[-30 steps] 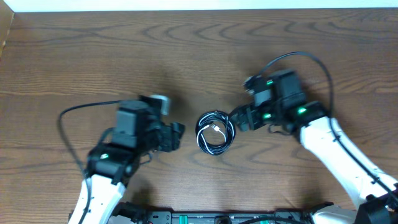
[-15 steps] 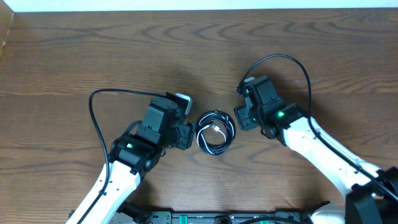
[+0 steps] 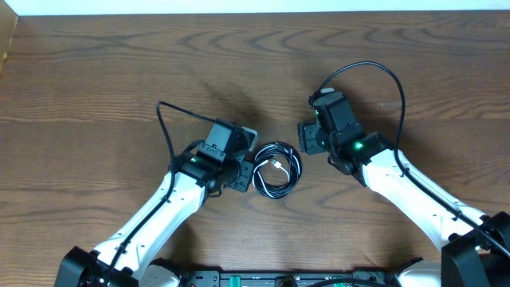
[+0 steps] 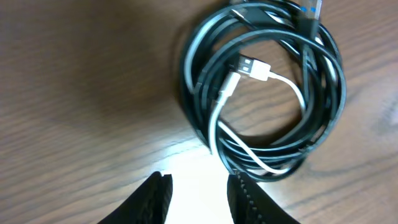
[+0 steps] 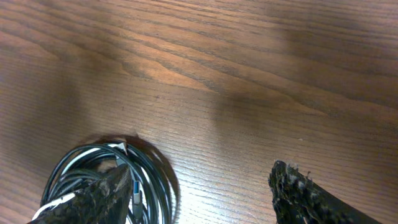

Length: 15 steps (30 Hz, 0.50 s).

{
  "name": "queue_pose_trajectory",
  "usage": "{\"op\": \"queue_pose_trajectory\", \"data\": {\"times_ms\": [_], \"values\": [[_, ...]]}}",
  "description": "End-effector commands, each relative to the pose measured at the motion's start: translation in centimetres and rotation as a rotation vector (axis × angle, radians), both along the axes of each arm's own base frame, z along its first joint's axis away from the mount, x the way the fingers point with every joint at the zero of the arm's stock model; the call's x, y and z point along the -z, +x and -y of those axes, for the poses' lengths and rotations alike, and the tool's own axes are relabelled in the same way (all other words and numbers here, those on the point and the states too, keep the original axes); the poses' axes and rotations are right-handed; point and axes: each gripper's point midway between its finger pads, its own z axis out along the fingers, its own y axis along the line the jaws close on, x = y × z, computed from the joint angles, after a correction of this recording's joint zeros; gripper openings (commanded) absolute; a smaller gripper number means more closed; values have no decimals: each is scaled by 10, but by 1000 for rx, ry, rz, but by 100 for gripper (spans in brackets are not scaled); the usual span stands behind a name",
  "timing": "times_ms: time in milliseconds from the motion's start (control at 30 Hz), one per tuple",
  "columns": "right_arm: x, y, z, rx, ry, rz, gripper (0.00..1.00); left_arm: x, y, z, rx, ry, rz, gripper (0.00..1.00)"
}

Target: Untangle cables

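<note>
The cables (image 3: 276, 169) lie as one small coil of black and white cords in the middle of the wooden table. In the left wrist view the coil (image 4: 264, 87) shows a white USB plug inside its ring. My left gripper (image 3: 244, 174) is open and empty, just left of the coil; its fingertips (image 4: 198, 190) sit at the coil's near edge. My right gripper (image 3: 306, 138) is open and empty at the coil's upper right; in its wrist view (image 5: 199, 186) one finger lies over the coil (image 5: 81, 180), which shows a blue-tipped plug.
A thick black robot cable (image 3: 362, 76) loops above the right arm, and another (image 3: 167, 123) arcs beside the left arm. The table's back edge (image 3: 255, 11) meets a white strip.
My left arm has swung right and forward, bringing its gripper up against the coil's left side. My right gripper has shifted slightly away from the coil. The coil has not moved.
</note>
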Motion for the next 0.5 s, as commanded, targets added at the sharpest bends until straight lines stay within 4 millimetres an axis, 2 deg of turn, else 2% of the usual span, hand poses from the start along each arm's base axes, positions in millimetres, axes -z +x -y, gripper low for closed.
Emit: {"op": "queue_pose_trajectory", "data": {"times_ms": [0, 100, 167, 233, 367, 467], "values": [[-7, 7, 7, 56, -6, 27, 69, -7, -5, 15, 53, -75, -20, 34], [-8, 9, 13, 79, -32, 42, 72, -10, -11, 24, 80, -130, -47, 20], [-8, 10, 13, 80, -32, 43, 72, -10, -13, 27, 88, -144, -55, 19], [-9, 10, 13, 80, -31, 45, 73, -10, -12, 27, 109, -139, -44, 19], [-8, 10, 13, 80, -32, 42, 76, -7, -9, 28, 117, -134, -36, 32], [-8, 9, 13, 78, -31, 40, 77, -1, -5, 29, 132, -125, -30, 33]]}}
